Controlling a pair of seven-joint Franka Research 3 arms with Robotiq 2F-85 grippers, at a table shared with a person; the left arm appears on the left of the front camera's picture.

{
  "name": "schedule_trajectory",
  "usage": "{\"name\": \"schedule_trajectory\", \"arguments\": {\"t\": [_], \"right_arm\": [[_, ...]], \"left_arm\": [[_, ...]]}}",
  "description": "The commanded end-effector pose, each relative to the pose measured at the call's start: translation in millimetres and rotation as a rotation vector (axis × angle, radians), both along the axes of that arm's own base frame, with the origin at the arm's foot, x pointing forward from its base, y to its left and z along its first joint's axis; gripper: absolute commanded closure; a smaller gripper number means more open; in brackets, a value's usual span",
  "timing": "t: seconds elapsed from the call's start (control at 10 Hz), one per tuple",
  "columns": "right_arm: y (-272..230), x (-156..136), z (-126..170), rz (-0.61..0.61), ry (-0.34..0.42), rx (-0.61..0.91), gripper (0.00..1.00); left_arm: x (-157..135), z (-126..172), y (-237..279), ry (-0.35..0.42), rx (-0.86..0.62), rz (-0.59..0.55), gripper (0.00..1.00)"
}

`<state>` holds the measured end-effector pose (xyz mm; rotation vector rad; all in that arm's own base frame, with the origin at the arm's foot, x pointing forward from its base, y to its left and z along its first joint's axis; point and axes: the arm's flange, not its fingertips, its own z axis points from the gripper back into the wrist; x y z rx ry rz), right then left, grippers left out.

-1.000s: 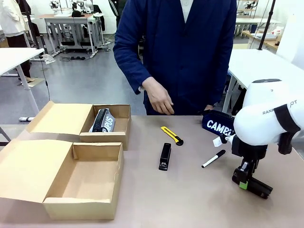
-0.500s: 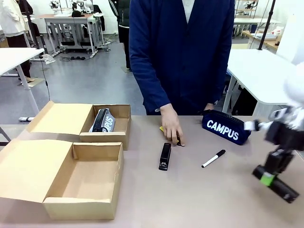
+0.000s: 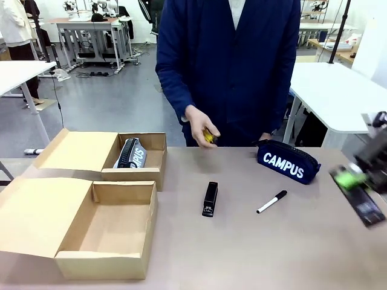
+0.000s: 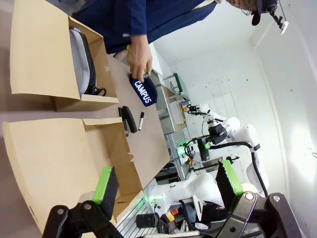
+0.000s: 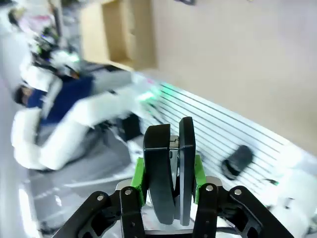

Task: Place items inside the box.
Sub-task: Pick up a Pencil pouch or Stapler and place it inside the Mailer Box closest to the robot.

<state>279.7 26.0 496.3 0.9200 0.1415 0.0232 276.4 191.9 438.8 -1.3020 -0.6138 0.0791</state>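
My right gripper (image 3: 351,180) hangs above the table's right edge, shut on a black stapler (image 3: 361,199). In the right wrist view the stapler (image 5: 168,148) stands upright between the green pads (image 5: 140,174). A second black stapler (image 3: 210,199) lies mid-table, with a black-and-white marker (image 3: 272,202) to its right. The navy CAMPUS pencil case (image 3: 288,161) lies at the back right. A grey zip pouch (image 3: 130,154) rests in the far box (image 3: 78,151). The person's hand holds the yellow utility knife (image 3: 208,135) above the table. My left gripper (image 4: 167,183) is open, high off to the side of the near box (image 4: 64,163).
The near cardboard box (image 3: 112,226) stands open at front left, its lid flap spread to the left. The person in a dark blue coat stands at the far edge. Bare tabletop lies between the boxes and the mid-table stapler.
My right arm swung up and to the right, carrying the stapler off the table surface. The person's hand came down onto the yellow utility knife and lifted it.
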Motion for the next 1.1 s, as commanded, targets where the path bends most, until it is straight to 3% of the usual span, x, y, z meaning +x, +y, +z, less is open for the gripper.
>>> {"name": "schedule_trajectory", "arguments": {"t": [0.0,0.1,0.2,0.5,0.6,1.0], "right_arm": [[70,-29,-44,-0.164,0.010,0.098,1.00],[79,-29,-48,-0.157,0.029,0.090,1.00],[24,9,8,-0.074,0.029,0.060,1.00],[24,9,8,-0.074,0.029,0.060,1.00],[38,14,5,-0.098,0.049,0.058,0.58],[230,24,24,-0.083,0.061,-0.022,0.58]], "left_arm": [[0,2,-1,-0.031,-0.010,0.000,0.00],[0,2,-1,-0.031,-0.010,0.000,0.00],[0,2,-1,-0.031,-0.010,0.000,0.00],[0,2,-1,-0.031,-0.010,0.000,0.00],[0,2,-1,-0.031,-0.010,0.000,0.00],[0,2,-1,-0.031,-0.010,0.000,0.00]]}}
